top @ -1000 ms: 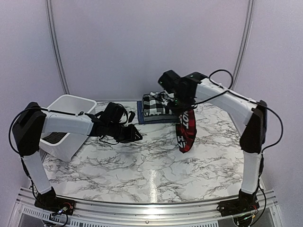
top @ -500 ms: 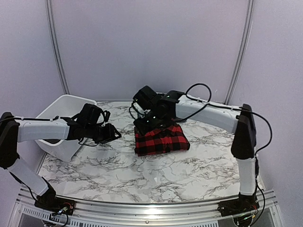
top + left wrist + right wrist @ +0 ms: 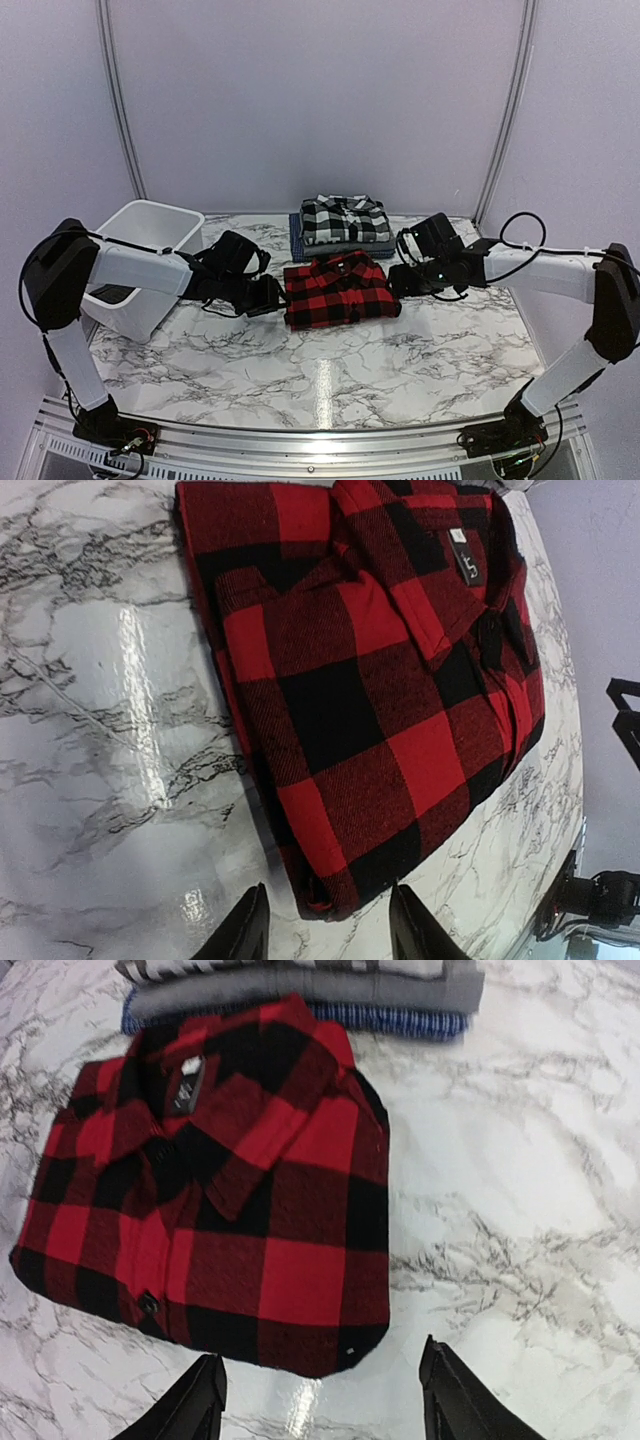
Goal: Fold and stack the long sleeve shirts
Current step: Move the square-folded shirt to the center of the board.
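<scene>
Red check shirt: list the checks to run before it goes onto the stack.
1. Red check shirt folded, flat on table: ok.
2. Shirt on the stack: not ok, it lies in front.
3. Stack tidy, plaid shirt on top: ok.
4. Right gripper open, off the cloth: ok.
5. Left gripper open at shirt's edge, touching cloth: cannot tell.
</scene>
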Robot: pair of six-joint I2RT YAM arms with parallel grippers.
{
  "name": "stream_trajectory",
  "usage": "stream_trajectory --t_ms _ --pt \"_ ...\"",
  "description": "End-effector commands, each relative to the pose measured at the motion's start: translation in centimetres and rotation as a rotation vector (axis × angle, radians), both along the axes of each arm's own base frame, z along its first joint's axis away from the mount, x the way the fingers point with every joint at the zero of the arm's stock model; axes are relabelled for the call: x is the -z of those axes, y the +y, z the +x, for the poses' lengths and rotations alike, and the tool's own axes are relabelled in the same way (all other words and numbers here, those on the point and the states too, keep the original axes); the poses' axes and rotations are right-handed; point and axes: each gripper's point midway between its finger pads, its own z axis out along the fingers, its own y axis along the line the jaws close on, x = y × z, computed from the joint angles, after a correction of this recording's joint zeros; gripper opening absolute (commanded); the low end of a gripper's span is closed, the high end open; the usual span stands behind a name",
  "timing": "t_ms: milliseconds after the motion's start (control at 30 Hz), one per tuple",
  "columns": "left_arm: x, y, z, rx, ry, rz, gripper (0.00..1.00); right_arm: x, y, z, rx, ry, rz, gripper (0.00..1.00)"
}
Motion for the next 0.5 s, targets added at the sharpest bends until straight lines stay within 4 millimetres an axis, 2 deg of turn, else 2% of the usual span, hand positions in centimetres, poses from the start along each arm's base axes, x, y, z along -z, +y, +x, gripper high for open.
stream_trajectory --t_ms 0,133,200,300,467 --pt "1.2 -1.2 0.3 -0.018 0.015 0.013 0.46 -0.2 0.5 0.4 -0.03 -0.043 0.187 0.63" --pt "2.1 -2.1 0.0 -0.01 0.025 0.027 0.49 2.8 -1.4 0.1 -0.001 -0.023 0.183 0.67" --pt "2.5 -2.4 -0.1 -0.009 0.034 0.029 0.49 4.0 -1.8 0.1 -0.003 -0.009 0.208 0.68" --pt "2.9 -2.6 0.1 -0.016 0.04 0.035 0.49 5.3 -1.3 0.1 -0.026 -0.011 0.249 0.68" --pt "3.6 -2.7 0.4 -0.029 0.048 0.045 0.48 7.0 -0.1 0.4 -0.046 0.015 0.301 0.63"
